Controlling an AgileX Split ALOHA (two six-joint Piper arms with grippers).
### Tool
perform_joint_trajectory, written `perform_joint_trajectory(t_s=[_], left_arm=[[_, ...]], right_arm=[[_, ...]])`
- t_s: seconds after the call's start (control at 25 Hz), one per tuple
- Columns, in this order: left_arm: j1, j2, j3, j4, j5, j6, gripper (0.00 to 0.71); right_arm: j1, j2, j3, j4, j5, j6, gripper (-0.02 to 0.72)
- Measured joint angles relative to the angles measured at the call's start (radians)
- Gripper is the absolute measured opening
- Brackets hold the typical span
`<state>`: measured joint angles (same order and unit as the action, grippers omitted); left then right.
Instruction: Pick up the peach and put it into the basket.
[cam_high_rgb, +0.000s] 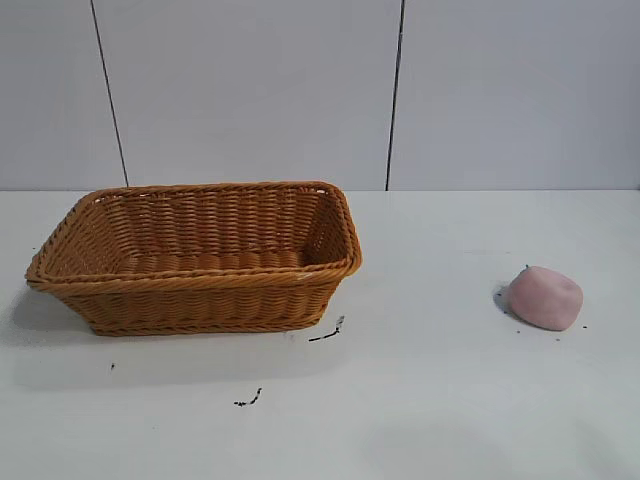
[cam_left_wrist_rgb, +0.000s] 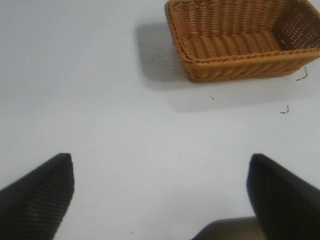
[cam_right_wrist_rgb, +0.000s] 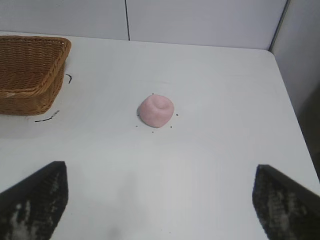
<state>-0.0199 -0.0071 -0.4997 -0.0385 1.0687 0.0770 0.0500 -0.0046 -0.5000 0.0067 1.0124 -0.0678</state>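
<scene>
The pale pink peach (cam_high_rgb: 545, 298) lies on the white table at the right. It also shows in the right wrist view (cam_right_wrist_rgb: 156, 111), dimple up. The orange-brown wicker basket (cam_high_rgb: 195, 255) stands at the left with nothing in it; it also shows in the left wrist view (cam_left_wrist_rgb: 240, 40) and partly in the right wrist view (cam_right_wrist_rgb: 30, 75). My right gripper (cam_right_wrist_rgb: 160, 172) is open and empty, well short of the peach. My left gripper (cam_left_wrist_rgb: 160, 165) is open and empty over bare table, away from the basket. Neither gripper shows in the exterior view.
Small dark scribble marks (cam_high_rgb: 325, 334) lie on the table in front of the basket, with another mark (cam_high_rgb: 248, 400) nearer the front. The table's edge (cam_right_wrist_rgb: 292, 100) runs beside a grey wall panel past the peach. A grey panelled wall stands behind the table.
</scene>
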Motion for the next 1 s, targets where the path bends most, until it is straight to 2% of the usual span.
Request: perform_joint_trajectory(t_s=[0.48, 0.76, 1.0], left_arm=[[0.000, 0.000, 0.000, 0.000, 0.000, 0.000, 0.692], [0.000, 0.000, 0.000, 0.000, 0.000, 0.000, 0.692], [0.000, 0.000, 0.000, 0.000, 0.000, 0.000, 0.692]], right_arm=[[0.000, 0.037, -0.024, 0.000, 0.000, 0.000, 0.689], [0.000, 0.451, -0.159, 0.000, -0.008, 0.001, 0.689], [0.000, 0.887, -0.291, 0.000, -0.069, 0.007, 0.689]])
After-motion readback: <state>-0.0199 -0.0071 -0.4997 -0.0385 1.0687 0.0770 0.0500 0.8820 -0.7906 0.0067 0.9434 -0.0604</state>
